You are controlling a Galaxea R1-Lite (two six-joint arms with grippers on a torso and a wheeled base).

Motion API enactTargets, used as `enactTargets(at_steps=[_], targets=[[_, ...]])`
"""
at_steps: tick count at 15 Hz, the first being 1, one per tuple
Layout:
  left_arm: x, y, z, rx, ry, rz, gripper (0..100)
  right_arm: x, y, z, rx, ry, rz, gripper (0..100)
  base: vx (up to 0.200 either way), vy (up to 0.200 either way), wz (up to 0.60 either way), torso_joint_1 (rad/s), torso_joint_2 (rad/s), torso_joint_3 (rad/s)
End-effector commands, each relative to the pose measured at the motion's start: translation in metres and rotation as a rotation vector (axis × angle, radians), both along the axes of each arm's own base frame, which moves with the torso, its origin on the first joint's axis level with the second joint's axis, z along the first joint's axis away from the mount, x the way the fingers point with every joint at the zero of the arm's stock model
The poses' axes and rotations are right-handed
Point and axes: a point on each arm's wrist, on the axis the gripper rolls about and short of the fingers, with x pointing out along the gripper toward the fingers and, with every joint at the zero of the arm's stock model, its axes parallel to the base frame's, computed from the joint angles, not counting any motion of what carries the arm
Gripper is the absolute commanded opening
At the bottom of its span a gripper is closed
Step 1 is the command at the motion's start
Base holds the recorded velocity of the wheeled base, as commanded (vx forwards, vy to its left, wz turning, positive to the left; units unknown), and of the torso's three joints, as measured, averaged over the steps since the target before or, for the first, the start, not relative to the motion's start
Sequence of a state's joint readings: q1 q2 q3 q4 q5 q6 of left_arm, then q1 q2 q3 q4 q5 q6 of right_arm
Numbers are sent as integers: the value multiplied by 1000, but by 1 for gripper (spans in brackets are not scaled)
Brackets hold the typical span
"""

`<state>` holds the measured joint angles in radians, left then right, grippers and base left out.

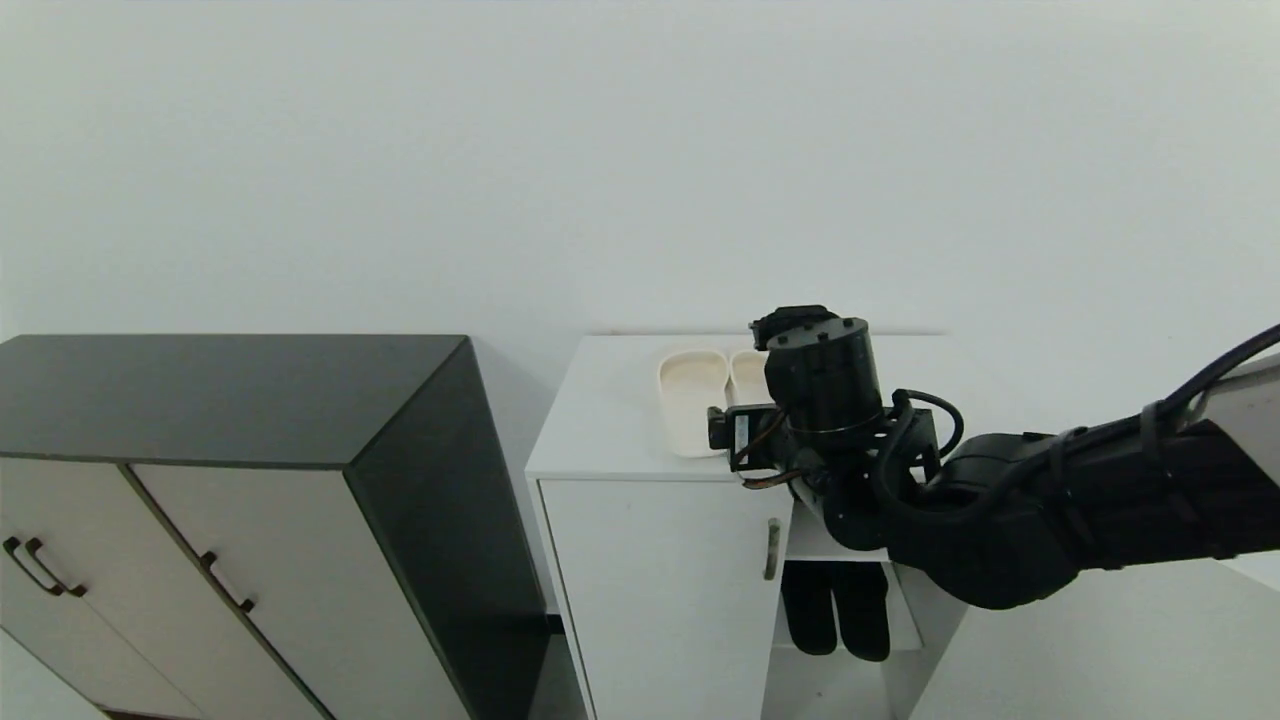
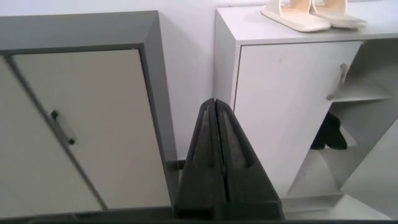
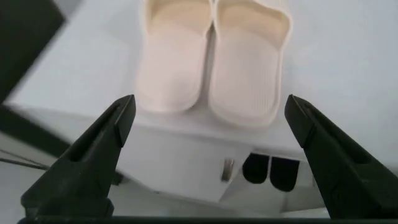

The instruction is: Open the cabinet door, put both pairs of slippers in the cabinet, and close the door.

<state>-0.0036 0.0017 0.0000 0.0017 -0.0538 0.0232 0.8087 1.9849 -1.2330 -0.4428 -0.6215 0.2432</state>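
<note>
A cream pair of slippers (image 1: 693,398) (image 2: 311,14) (image 3: 214,56) lies side by side on top of the white cabinet (image 1: 600,420). A black pair of slippers (image 1: 835,608) (image 2: 333,134) (image 3: 270,171) stands inside the cabinet's open right compartment, below a shelf. The cabinet's left door (image 1: 665,590) is closed, with its handle (image 1: 771,548) at the inner edge. My right gripper (image 3: 209,102) hovers open above the front edge of the cabinet top, its fingers spread narrower than the cream pair. My left gripper (image 2: 216,109) is shut on nothing, low and in front of the gap between the two cabinets.
A dark grey cabinet (image 1: 230,395) with beige doors and dark handles (image 1: 225,583) stands left of the white one, a narrow gap between them. A plain white wall runs behind both. My right arm (image 1: 1050,510) crosses in front of the white cabinet's right side.
</note>
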Motion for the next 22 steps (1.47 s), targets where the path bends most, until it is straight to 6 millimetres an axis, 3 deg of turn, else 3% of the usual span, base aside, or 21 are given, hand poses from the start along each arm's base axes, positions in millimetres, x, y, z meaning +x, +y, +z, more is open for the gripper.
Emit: enactTargets(at_steps=[1, 5, 10, 18, 22], targets=[[0, 0, 0, 0, 0, 1, 0, 6, 8, -10, -15, 11, 7, 100, 200, 0, 0, 12, 2, -2], [0, 0, 0, 0, 0, 1, 0, 15, 18, -24, -29, 27, 13, 100, 200, 0, 0, 5, 1, 4], [0, 0, 0, 0, 0, 1, 0, 26, 26, -32, -31, 30, 13, 100, 0, 0, 0, 0, 0, 0], [0, 0, 0, 0, 0, 1, 0, 69, 32, -45, -30, 5, -40, 100, 0, 0, 0, 0, 0, 0], [0, 0, 0, 0, 0, 1, 0, 79, 31, -47, -25, 8, -44, 100, 0, 0, 0, 0, 0, 0]])
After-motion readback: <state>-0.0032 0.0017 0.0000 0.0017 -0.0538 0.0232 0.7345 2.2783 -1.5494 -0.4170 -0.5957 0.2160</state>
